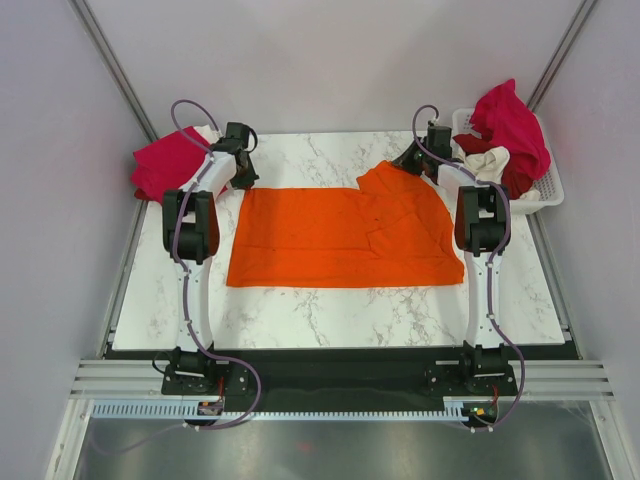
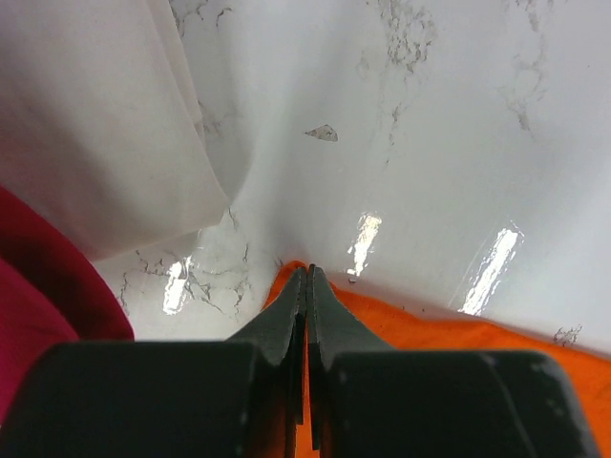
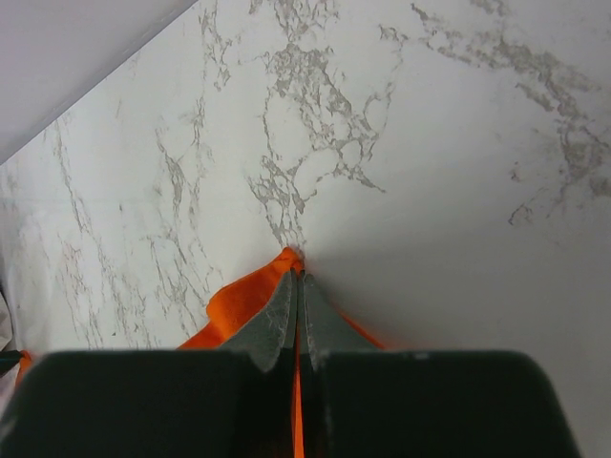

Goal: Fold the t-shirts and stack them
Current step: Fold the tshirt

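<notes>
The bright orange t-shirt (image 1: 340,235) lies spread across the middle of the marble table. My left gripper (image 1: 243,178) is shut on its far left corner (image 2: 401,329), low at the table. My right gripper (image 1: 410,160) is shut on its far right corner (image 3: 229,305), which is lifted into a small peak. A crimson-pink shirt (image 1: 165,165) with white cloth (image 2: 105,143) lies at the far left. More crimson and cream shirts (image 1: 510,125) are piled in the basket (image 1: 548,190).
The white slotted basket stands at the far right corner of the table. The table (image 1: 330,310) has bare marble in front of the orange shirt. Grey walls close in on both sides and the back.
</notes>
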Robot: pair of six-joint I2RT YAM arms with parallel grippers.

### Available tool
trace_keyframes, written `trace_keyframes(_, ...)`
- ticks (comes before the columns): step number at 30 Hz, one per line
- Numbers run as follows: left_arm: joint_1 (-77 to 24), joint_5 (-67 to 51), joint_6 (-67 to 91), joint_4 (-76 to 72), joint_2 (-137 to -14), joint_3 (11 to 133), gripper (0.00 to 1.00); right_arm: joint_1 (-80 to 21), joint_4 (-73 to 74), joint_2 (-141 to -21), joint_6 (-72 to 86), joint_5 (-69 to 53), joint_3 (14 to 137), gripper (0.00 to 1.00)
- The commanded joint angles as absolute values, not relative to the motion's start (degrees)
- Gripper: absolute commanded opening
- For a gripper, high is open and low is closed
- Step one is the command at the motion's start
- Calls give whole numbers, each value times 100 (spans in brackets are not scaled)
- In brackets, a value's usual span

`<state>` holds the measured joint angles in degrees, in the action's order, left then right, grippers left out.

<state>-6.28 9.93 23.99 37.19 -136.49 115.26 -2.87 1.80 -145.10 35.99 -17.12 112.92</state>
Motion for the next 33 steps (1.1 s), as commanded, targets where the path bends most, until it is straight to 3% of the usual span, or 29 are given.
trace_keyframes(1,-607,1019,2224,3691,-13518,11541,2,-264,264,-14300,3594,-1775,11180,0)
trace_keyframes(20,-615,510,2118,3805,-12147,10723,2,-290,298,-12358,3630,-2206,10205,0)
trace_keyframes(33,-606,720,1925,3823,-10987,9423,2,-281,580,-10487,3191,-2145,8122,0)
